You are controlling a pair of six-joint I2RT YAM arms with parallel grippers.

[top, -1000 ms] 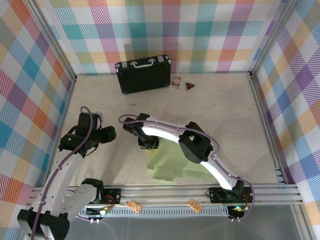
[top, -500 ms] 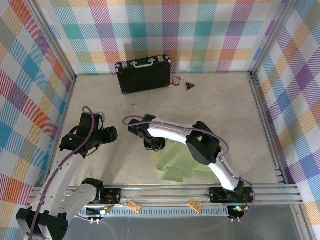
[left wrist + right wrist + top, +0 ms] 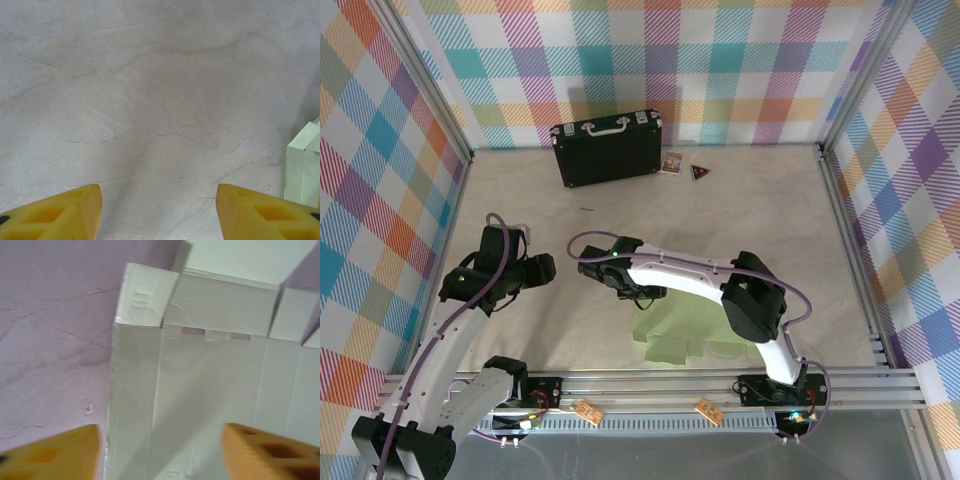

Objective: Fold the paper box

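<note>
Right wrist view: pale light-green card paper box [image 3: 200, 390] on the pale marbled surface [image 3: 50, 315]
Both apart: right jaws above it, seemingly gripping nothing; left jaws empty

At back wall: suitcase [image 3: 607, 152]; well before it, near front edge: paper box [image 3: 680, 330].

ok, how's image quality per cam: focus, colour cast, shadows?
Top external: sharp, evenly lit, no glare on the table. Left wrist: table crisp, left gripper soft at the bottom edge. Right wrist: paper box close and slightly soft with a shadow across it, table tinted purple, right gripper blurred.
</note>
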